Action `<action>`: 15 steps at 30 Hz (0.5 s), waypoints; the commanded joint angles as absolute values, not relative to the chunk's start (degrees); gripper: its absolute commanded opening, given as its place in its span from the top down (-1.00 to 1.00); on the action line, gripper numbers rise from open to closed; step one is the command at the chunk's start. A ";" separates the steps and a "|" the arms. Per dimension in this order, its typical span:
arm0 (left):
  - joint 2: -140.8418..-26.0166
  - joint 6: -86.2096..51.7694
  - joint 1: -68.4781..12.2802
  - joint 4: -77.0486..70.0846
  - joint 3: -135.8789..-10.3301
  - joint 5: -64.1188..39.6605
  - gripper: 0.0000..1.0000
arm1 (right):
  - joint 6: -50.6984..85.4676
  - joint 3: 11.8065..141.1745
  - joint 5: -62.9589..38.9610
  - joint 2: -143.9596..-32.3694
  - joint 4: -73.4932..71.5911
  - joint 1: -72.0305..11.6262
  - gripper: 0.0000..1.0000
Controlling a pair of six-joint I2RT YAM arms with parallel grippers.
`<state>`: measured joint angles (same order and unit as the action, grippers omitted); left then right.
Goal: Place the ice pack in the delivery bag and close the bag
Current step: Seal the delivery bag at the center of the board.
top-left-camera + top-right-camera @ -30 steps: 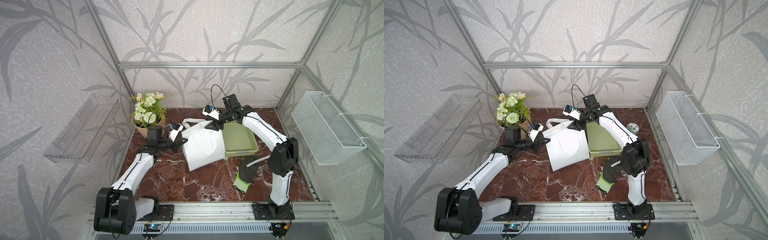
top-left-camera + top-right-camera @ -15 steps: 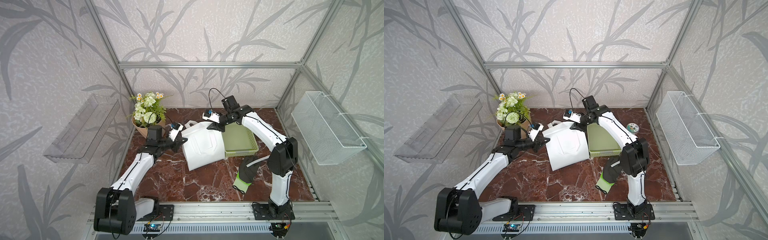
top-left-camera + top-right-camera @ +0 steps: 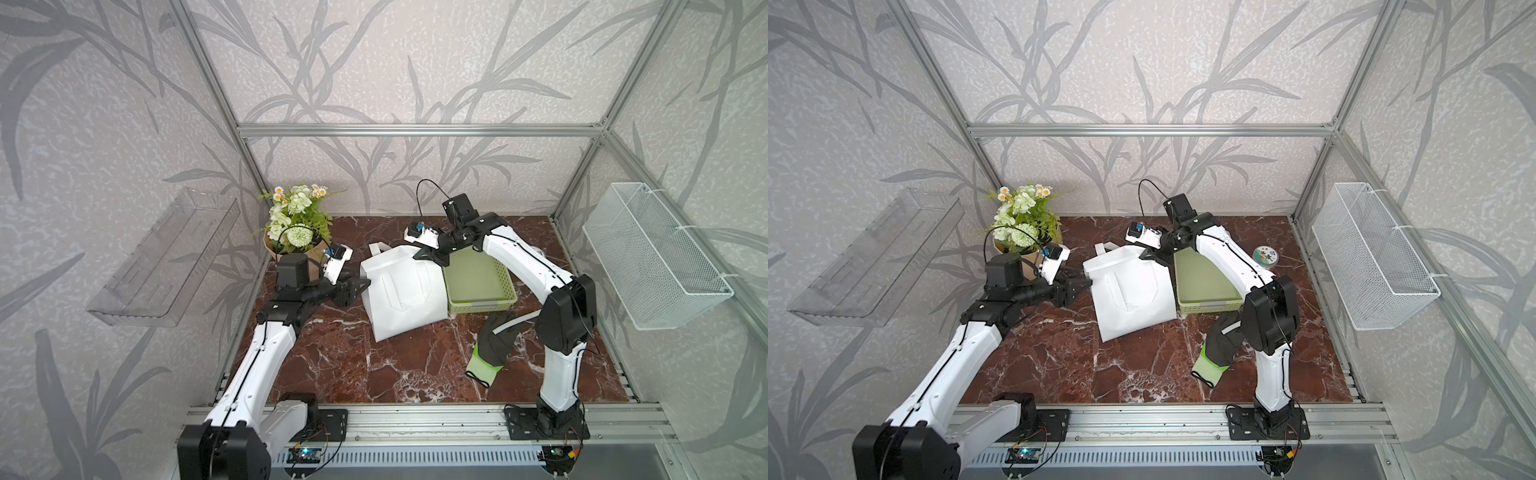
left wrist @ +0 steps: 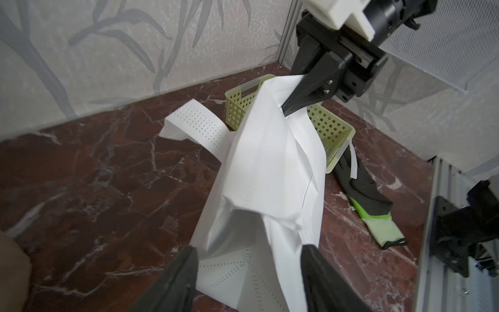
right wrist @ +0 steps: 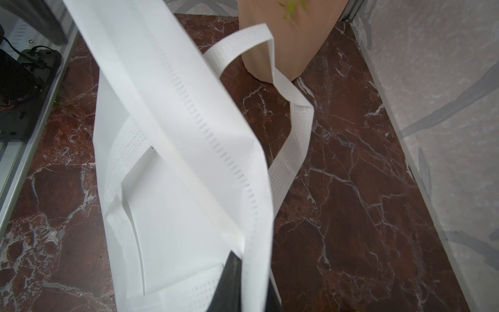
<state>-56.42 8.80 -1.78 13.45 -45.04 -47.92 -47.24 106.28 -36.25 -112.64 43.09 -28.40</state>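
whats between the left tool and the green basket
The white delivery bag, slumped between them, in both top views; the left wrist view shows it too, in front of the green basket, past the open left tool.

Delivery bag point(image 3: 401, 291): white fabric tote with perforated strap handles, slumped and creased, its mouth folded shut. It stands tilted on the red marble surface point(image 3: 415, 365), touching the green basket point(image 3: 482, 305). One top corner is pinched in the right claw point(image 4: 286, 108), and one strap point(image 4: 197, 124) loops loose onto the surface behind.
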 commanded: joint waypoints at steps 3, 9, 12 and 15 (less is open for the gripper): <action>-49.49 -3.45 -1.45 15.12 -47.47 -46.84 -0.74 | -47.92 104.72 -34.72 -111.09 42.71 -28.05 0.80; -54.86 -13.65 -1.76 13.62 -55.55 -40.53 -0.78 | -47.91 104.59 -35.16 -110.94 42.09 -28.08 0.80; -59.68 -14.21 -1.85 14.94 -59.47 -38.78 -0.71 | -47.99 104.50 -35.25 -110.92 42.16 -28.12 0.80; -64.41 -11.37 -1.93 17.81 -62.41 -39.27 -0.66 | -48.00 104.00 -35.33 -110.65 41.78 -28.05 0.81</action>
<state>-61.34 -11.25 -1.76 15.07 -60.10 -40.77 -47.44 105.38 -36.07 -112.31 41.65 -28.40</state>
